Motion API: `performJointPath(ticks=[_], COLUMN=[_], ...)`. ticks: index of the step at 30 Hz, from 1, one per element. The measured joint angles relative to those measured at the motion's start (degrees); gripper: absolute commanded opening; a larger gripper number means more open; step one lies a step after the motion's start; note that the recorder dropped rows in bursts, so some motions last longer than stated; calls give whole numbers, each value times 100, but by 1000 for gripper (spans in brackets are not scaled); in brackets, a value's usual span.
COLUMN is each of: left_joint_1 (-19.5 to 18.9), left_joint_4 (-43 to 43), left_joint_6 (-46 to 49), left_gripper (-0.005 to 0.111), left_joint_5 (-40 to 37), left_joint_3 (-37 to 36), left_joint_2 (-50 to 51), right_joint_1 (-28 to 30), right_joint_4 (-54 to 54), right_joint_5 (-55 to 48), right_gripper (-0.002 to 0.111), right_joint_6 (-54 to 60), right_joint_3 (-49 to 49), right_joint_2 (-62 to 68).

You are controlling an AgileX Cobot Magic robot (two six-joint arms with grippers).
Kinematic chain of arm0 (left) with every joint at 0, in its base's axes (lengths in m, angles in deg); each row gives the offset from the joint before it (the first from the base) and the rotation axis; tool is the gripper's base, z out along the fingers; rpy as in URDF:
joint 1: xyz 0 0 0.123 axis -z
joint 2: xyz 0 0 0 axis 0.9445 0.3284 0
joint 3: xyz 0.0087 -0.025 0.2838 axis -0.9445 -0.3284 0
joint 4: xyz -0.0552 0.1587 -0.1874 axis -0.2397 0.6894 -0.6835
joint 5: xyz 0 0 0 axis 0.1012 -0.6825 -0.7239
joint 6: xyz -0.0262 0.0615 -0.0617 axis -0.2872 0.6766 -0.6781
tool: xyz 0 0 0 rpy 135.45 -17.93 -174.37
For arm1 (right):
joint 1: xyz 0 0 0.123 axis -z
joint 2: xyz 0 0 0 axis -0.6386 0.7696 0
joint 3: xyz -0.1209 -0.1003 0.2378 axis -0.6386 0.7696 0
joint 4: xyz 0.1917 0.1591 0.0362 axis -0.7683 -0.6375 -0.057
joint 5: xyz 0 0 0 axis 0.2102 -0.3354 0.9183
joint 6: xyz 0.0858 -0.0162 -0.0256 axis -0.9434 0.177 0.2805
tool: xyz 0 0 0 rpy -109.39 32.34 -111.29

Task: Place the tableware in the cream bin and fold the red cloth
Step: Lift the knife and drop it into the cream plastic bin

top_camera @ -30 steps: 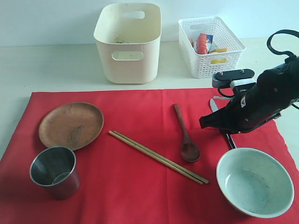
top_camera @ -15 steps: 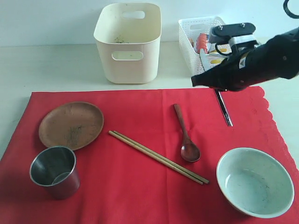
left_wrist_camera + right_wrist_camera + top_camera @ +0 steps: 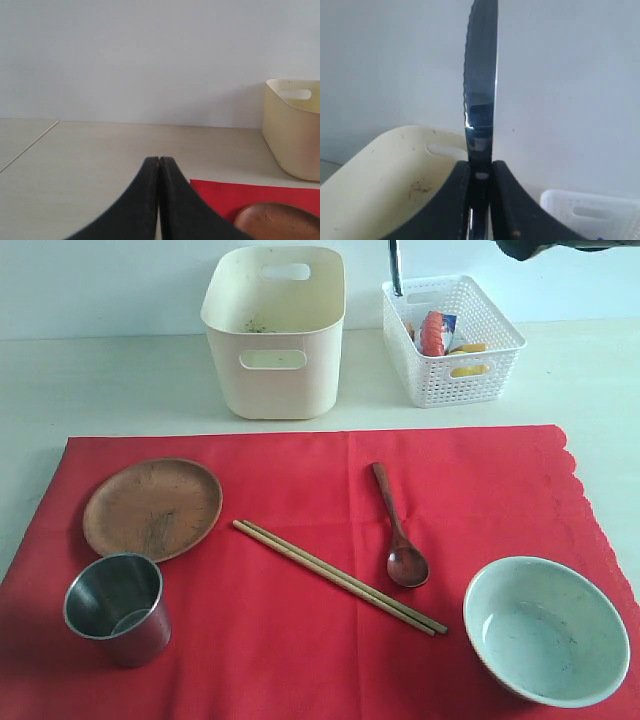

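My right gripper [image 3: 480, 170] is shut on the silver knife [image 3: 481, 90], whose serrated blade sticks out past the fingers. In the exterior view only the knife's end [image 3: 396, 268] hangs down at the top, between the cream bin [image 3: 273, 330] and the white basket; the right arm is almost out of frame. On the red cloth [image 3: 300, 640] lie the brown plate [image 3: 152, 508], steel cup [image 3: 117, 608], chopsticks [image 3: 338, 576], dark spoon [image 3: 397, 530] and pale bowl [image 3: 545, 630]. My left gripper [image 3: 159, 161] is shut on nothing, raised well above the table.
A white lattice basket [image 3: 452, 338] holding food items stands right of the cream bin at the back. Bare beige tabletop [image 3: 110, 380] lies behind the cloth on the left.
My right gripper has lifted the knife off the cloth's right side and carried it up and back, leaving the exterior view except for the knife's end.
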Motion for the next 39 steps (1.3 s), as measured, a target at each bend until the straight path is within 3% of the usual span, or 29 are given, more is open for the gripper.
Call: performJointPath(ticks=[9, 22, 39], left_joint_1=[0, 0, 0], left_joint_4=[0, 0, 0], left_joint_6=[0, 0, 0], left_gripper=[3, 3, 3], left_joint_5=[0, 0, 0], left_joint_3=[0, 0, 0], left_joint_2=[0, 0, 0], right_joint_1=[-386, -605, -681], right_joint_4=[428, 484, 422], right_joint_5=[87, 222, 178], right_gripper=[0, 1, 38], right_joint_6=[0, 0, 0], right_joint_3=[-1096, -1181, -1191], right_joint_2=[924, 1250, 1250])
